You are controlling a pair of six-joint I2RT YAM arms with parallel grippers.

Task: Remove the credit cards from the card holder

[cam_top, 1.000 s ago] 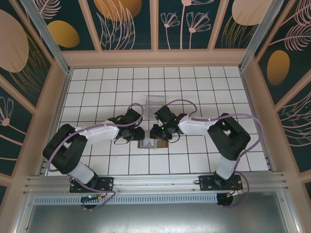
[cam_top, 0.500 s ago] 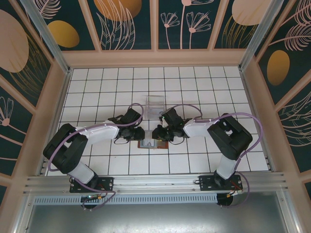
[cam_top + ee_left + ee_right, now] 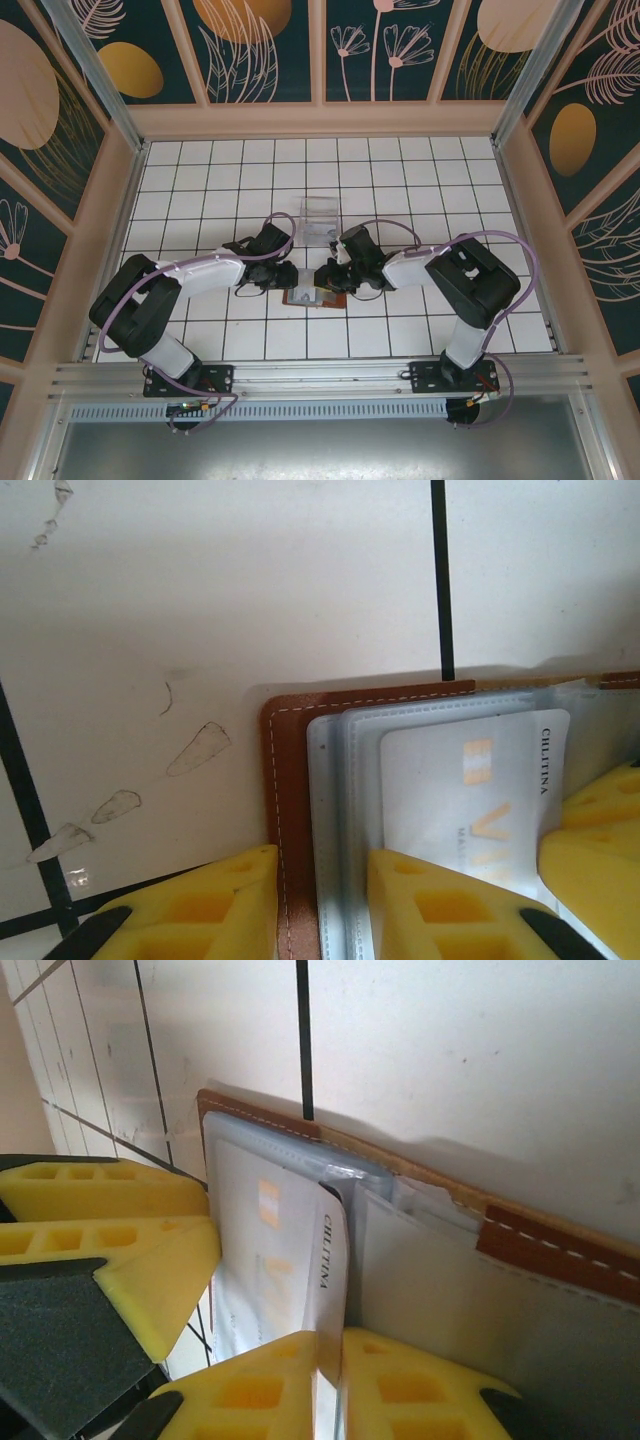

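So the card holder (image 3: 301, 298) is lying open on the tiled table (image 3: 400, 180), about halfway between the left and right edges and closer to the near edge, just in front of a clear stand (image 3: 320, 218). The left gripper (image 3: 322, 865) has its jaws apart, one finger on the holder's brown edge and the other on the clear sleeves (image 3: 335, 810). The right gripper (image 3: 333, 1345) is pinched onto the edge of a white credit card (image 3: 270, 1250) that sticks partway out of its pocket.
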